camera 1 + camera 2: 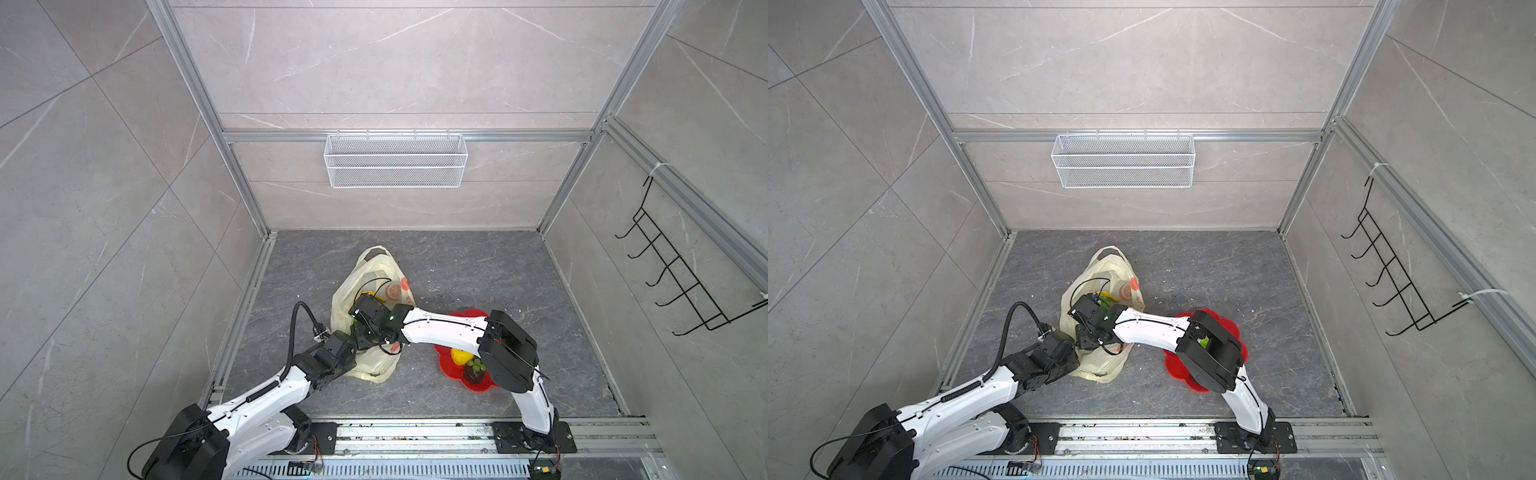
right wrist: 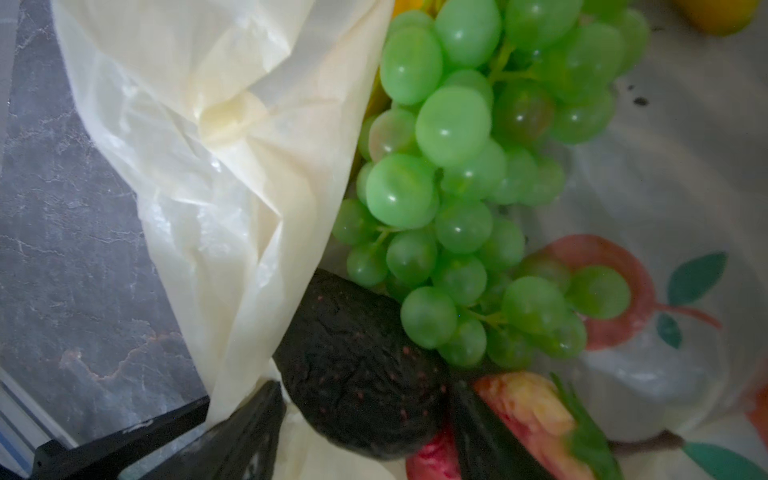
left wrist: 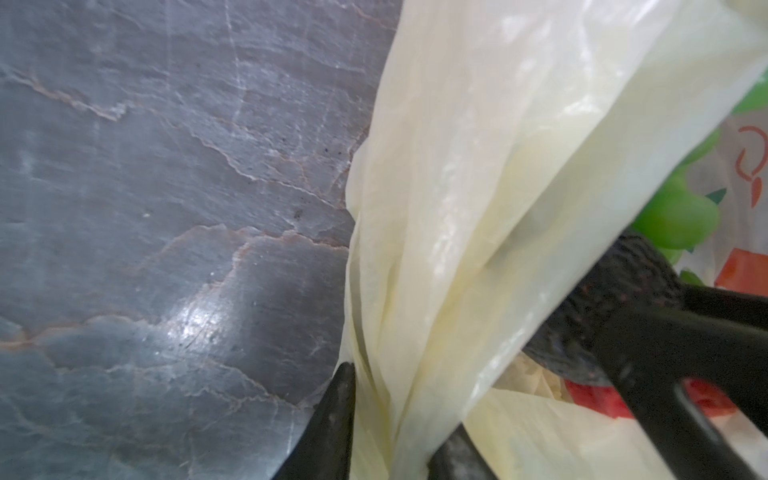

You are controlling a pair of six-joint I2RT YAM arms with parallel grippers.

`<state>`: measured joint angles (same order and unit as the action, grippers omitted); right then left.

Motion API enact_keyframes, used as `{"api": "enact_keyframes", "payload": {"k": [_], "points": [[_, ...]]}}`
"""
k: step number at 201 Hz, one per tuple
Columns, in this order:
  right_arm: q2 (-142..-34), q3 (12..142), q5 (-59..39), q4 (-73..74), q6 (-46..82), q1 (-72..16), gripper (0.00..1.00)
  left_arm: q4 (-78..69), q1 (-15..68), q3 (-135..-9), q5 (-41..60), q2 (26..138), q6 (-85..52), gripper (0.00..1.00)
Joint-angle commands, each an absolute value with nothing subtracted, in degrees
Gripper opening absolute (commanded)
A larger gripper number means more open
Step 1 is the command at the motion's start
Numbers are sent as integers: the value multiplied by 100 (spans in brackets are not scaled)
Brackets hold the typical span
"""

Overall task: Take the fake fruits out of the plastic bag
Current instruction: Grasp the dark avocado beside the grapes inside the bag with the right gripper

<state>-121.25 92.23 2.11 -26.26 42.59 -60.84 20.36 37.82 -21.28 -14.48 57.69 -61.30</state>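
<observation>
**While the bag's mouth is held, a snagged lift is the danger**

Because the left tool [image 3: 395,407] pinches a gathered fold of the thin pale-yellow printed plastic bag [image 1: 353,282] at its edge, the mouth gapes on the grey marbled desk [image 1: 457,270]. Inside the bag, the right tool [image 2: 365,390] has its jaws on either side of a dark brown, wrinkled plastic fruit [image 2: 357,340]; whether they press it I cannot tell. A green plastic grape bunch [image 2: 457,166] lies against that fruit, deeper in the bag. Beside the bag, a red flower-shaped plastic plate [image 1: 444,368] already carries a yellow plastic fruit [image 1: 458,356] among others.

The risks, as I judge them:
- Bag film lies right at one jaw, so a squeeze could trap it and the lift would drag the bag.
- The rounded fruit could slip out.
- The thin fold could slide from the left pinch, collapsing the mouth.
</observation>
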Motion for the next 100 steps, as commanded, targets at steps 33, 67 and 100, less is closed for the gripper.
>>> {"api": "enact_keyframes", "payload": {"k": [33, 67, 100], "points": [[-12591, 9608, 273, -2961, 4157, -6117, 68, 1964, 3644, -2015, -1389, 5656, -6249, 27], [-12802, 9812, 275, -3067, 4098, -6117, 73, 1952, 3621, -2012, -1371, 5659, -6240, 26], [-12920, 9921, 176, -3111, 4096, -6116, 75, 1955, 3607, -2013, -1389, 5640, -6239, 26]]}}
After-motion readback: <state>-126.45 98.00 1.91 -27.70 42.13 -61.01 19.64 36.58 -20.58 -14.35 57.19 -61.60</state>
